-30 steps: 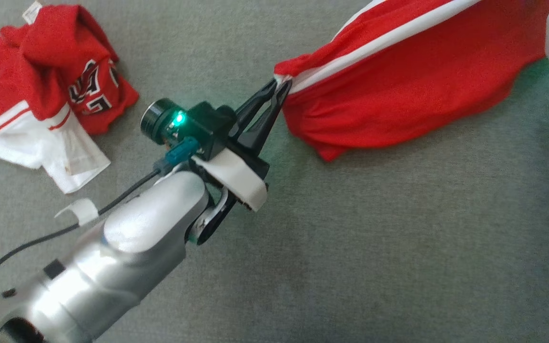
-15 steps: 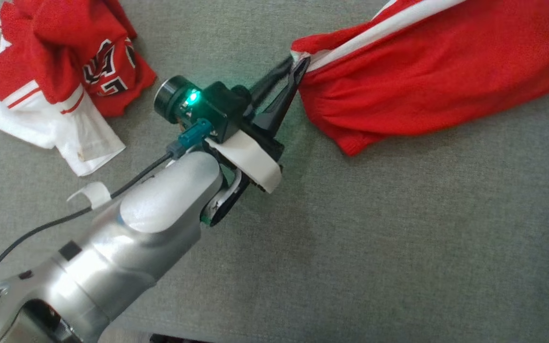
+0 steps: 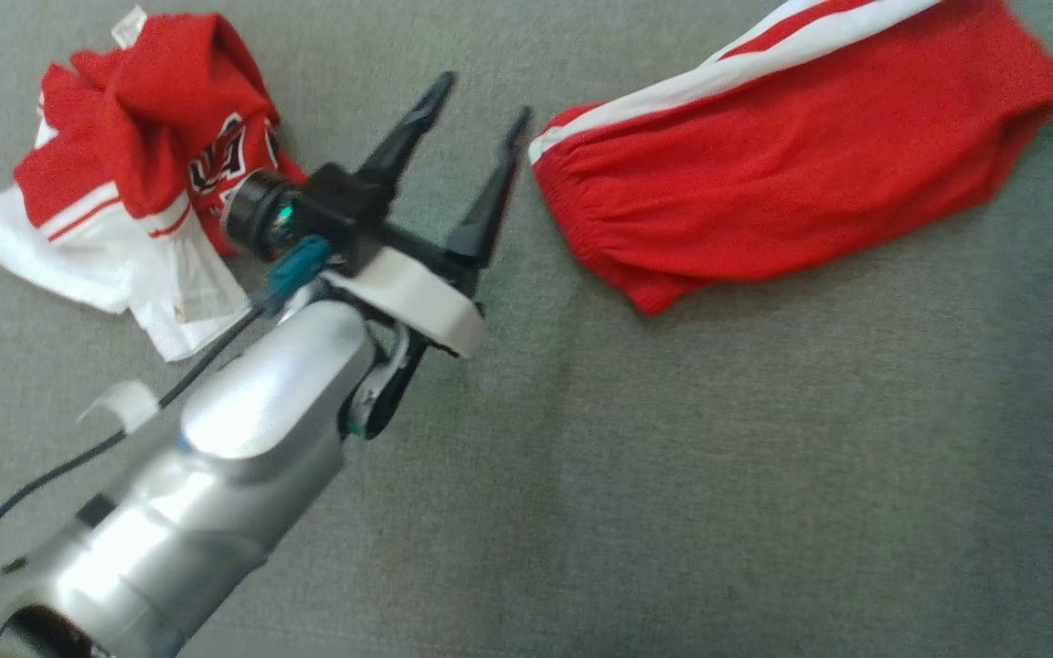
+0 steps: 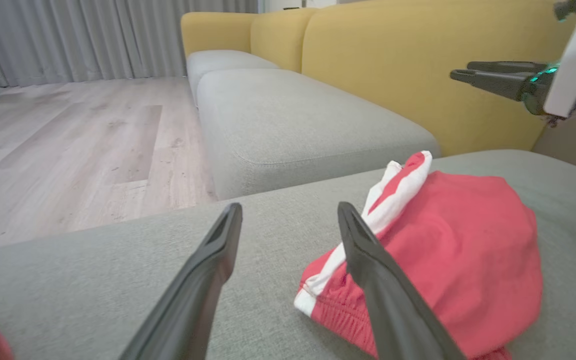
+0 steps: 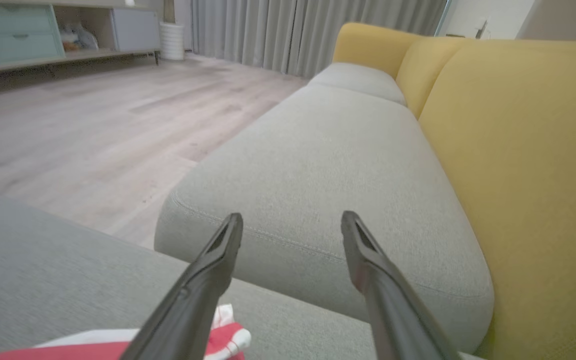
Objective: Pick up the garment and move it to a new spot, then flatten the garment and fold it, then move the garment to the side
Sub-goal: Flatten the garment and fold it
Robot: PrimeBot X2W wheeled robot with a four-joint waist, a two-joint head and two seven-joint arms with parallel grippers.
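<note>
Our left fingers point(image 3: 488, 196) and right fingers point(image 5: 208, 272) gaped empty near the shorts point(image 3: 792, 183), so we feared a skewed pinch wrinkling them.

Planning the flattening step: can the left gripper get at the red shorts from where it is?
Probably yes. The left gripper is open, fingertips just beside the red shorts at their striped corner, which lies on the cushion with nothing over it.

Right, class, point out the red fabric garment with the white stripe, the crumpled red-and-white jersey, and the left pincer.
red fabric garment with the white stripe point(image 3: 764, 206): head view, middle of its red panel.
crumpled red-and-white jersey point(image 3: 161, 123): head view, its red upper fold.
left pincer point(image 3: 483, 96): head view, midway between fingertips.
</note>
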